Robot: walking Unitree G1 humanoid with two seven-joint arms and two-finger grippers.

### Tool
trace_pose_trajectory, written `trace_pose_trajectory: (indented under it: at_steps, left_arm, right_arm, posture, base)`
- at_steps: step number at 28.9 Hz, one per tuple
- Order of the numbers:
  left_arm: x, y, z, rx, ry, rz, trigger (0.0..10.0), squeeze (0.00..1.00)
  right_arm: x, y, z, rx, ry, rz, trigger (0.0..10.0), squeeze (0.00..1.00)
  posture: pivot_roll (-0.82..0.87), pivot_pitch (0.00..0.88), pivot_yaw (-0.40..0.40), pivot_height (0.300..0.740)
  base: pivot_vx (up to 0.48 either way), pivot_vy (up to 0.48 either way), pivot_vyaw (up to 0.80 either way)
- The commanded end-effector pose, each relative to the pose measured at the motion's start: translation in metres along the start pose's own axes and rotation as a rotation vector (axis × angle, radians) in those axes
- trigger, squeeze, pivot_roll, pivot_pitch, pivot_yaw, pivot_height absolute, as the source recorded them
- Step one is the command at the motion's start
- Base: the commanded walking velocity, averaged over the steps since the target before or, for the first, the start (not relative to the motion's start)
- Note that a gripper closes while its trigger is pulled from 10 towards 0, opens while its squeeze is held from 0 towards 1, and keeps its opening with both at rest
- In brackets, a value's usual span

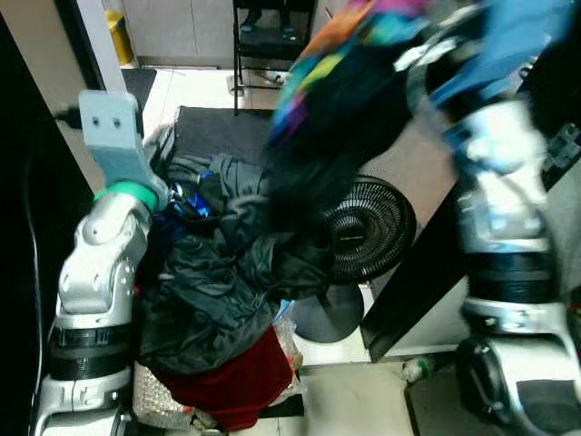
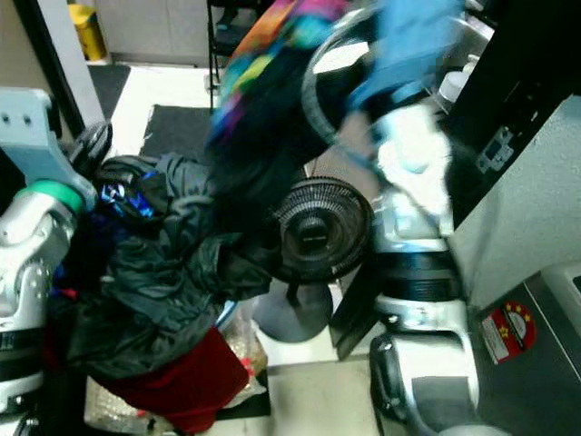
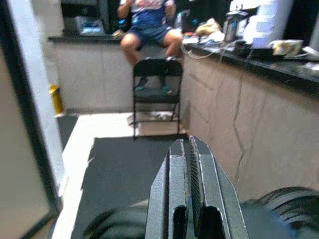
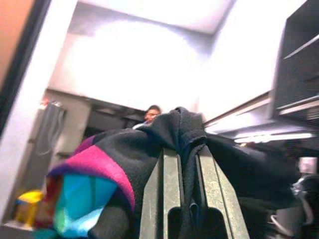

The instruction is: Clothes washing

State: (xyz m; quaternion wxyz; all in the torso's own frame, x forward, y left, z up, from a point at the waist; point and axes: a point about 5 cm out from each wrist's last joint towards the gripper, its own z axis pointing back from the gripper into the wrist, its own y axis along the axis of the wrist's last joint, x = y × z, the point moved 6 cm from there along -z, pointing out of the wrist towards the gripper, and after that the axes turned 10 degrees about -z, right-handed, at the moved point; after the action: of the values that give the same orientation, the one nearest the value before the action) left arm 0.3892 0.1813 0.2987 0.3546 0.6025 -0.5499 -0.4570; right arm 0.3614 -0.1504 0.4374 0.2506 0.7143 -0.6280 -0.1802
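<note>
Here, right gripper (image 4: 182, 164), jaws clamped on a black multicoloured garment (image 1: 336, 100), lifted above the clothes heap (image 1: 218, 282); left gripper (image 3: 187, 169), jaws closed, empty.

We see a pale floor (image 1: 345, 391) carrying a heap of dark clothes (image 1: 213, 291) with a red piece (image 1: 238, 377) at its near edge, a black fan (image 1: 363, 232) just beside it, and a dark mat (image 1: 213, 132) behind.

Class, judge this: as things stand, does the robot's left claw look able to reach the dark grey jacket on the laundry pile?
Probably yes: the shut, empty left claw hovers just above the dark grey jacket, with nothing between them.
</note>
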Motion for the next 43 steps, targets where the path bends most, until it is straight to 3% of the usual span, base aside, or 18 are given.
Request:
trace_pose_trajectory:
  at_steps: [1,6,7,8,9,12,30,43]
  left_arm:
    - [0.004,0.002,0.001,0.0,-0.019,0.006,10.0,0.0]
    - [0.006,0.01,0.001,0.028,-0.029,-0.026,10.0,0.0]
    - [0.008,0.012,0.002,0.04,-0.034,-0.047,10.0,0.0]
    - [0.008,0.012,0.002,0.04,-0.034,-0.047,10.0,0.0]
    - [0.01,0.014,0.004,0.052,-0.037,-0.066,10.0,0.0]
    - [0.01,0.017,0.004,0.058,-0.033,-0.076,10.0,0.0]
    - [0.007,0.024,0.001,0.092,0.026,-0.06,10.0,0.0]
    - [0.008,0.023,0.002,0.095,0.035,-0.063,10.0,0.0]
  right_arm:
    - [0.001,0.001,0.006,0.004,-0.004,-0.005,10.0,0.0]
    - [-0.003,-0.02,0.025,-0.072,0.015,0.008,10.0,0.0]
    - [-0.006,-0.04,0.041,-0.144,0.018,0.002,10.0,0.0]
    - [-0.006,-0.04,0.041,-0.144,0.018,0.002,10.0,0.0]
    - [-0.011,-0.062,0.061,-0.221,0.022,0.007,10.0,0.0]
    - [-0.014,-0.07,0.068,-0.244,0.017,0.018,10.0,0.0]
    - [-0.024,-0.082,0.063,-0.275,0.017,-0.003,10.0,0.0]
    - [-0.032,-0.087,0.064,-0.285,0.031,-0.016,10.0,0.0]
  posture:
    - [0.06,0.0,0.012,0.74]
    - [0.05,0.0,0.007,0.74]
    - [0.05,0.0,0.006,0.74]
    - [0.05,0.0,0.006,0.74]
    - [0.05,0.0,0.006,0.74]
    - [0.04,0.0,0.006,0.74]
    - [0.03,0.0,-0.018,0.74]
    - [0.03,0.0,-0.019,0.74]
  base:
    - [0.0,0.0,0.0]
    - [0.0,0.0,0.0]
    - [0.0,0.0,0.0]
    - [0.0,0.0,0.0]
    - [0.0,0.0,0.0]
    - [0.0,0.0,0.0]
    - [0.0,0.0,0.0]
    - [-0.467,0.0,0.0]
